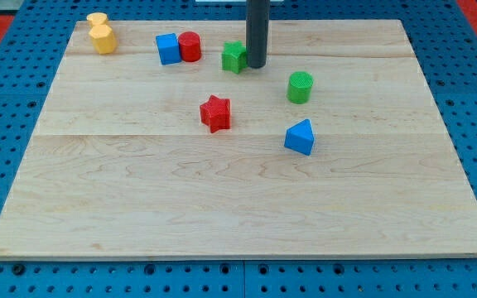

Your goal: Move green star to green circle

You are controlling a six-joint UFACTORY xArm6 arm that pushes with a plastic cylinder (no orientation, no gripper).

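The green star (233, 56) lies near the view's top, a little left of centre. The green circle (300, 87) stands to its lower right, well apart from it. My tip (256, 65) is at the end of the dark rod, right beside the star's right edge, touching or nearly touching it. The tip stands between the star and the circle, much closer to the star.
A blue cube (167, 49) and a red cylinder (190, 46) sit side by side left of the star. A red star (215, 112) and a blue triangle (300, 136) lie mid-board. Two yellow blocks (100, 34) sit at the top left of the wooden board (222, 207).
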